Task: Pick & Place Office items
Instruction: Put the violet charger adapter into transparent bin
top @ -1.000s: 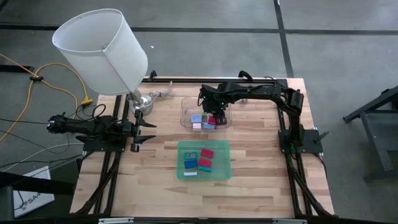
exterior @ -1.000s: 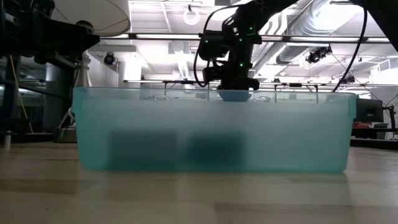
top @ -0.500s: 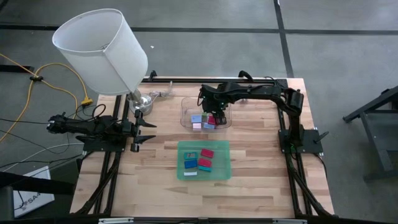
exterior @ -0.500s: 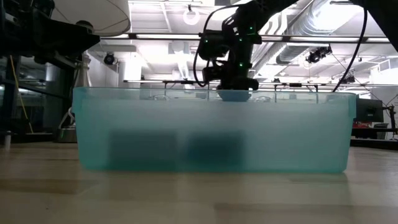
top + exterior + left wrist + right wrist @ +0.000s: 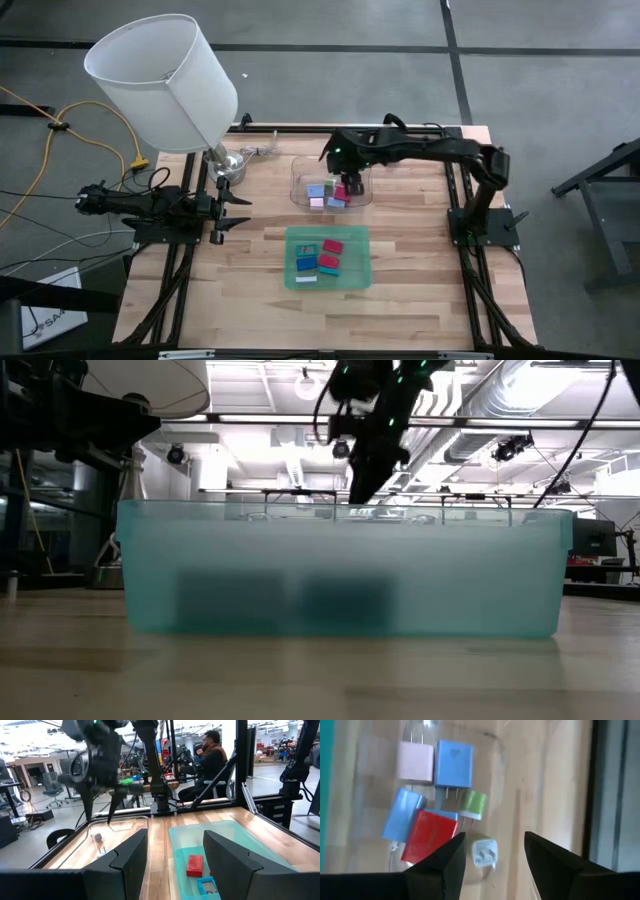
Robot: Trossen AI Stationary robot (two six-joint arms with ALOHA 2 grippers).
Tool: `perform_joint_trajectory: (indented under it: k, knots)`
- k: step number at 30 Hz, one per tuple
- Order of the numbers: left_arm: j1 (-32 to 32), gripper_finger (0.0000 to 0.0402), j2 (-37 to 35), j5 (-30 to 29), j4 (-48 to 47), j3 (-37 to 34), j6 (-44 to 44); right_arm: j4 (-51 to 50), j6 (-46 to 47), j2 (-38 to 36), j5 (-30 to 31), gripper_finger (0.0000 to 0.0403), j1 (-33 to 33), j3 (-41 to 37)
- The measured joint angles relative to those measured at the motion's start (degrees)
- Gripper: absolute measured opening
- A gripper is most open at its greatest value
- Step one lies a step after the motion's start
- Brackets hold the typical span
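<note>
- The right gripper (image 5: 349,178) has lifted clear of the clear tray (image 5: 300,170) since a second ago — its fingers are spread and empty.
- The red block (image 5: 428,837) and its neighbours lie loose in that tray; nothing came up.
- The green tray (image 5: 294,240), nearer, holds several blocks already — so another pick seems next.
- The left gripper (image 5: 238,210) waits at the table's left edge, released.

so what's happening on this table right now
The right arm's tool hangs open and empty over the clear plastic tray, which holds a jumble of small plug-like blocks: a red one, blue, pink, green and white. The green translucent tray nearer the front edge already holds several red, teal and blue blocks. The left arm's tool waits open at the table's left side, holding nothing.
</note>
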Motion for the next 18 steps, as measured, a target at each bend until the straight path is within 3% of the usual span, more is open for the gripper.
perform_joint_trajectory:
  k: [12,18]
  knots:
    - [0.0,0.0186,0.0,0.0,0.0,0.0,0.0,-8.3,1.1,-11.2,-2.9,0.0188,-1.3,-1.3]
    - [0.0,0.0186,0.0,0.0,0.0,0.0,0.0,-16.3,4.1,-11.8,-2.5,0.0188,-5.1,-2.6]
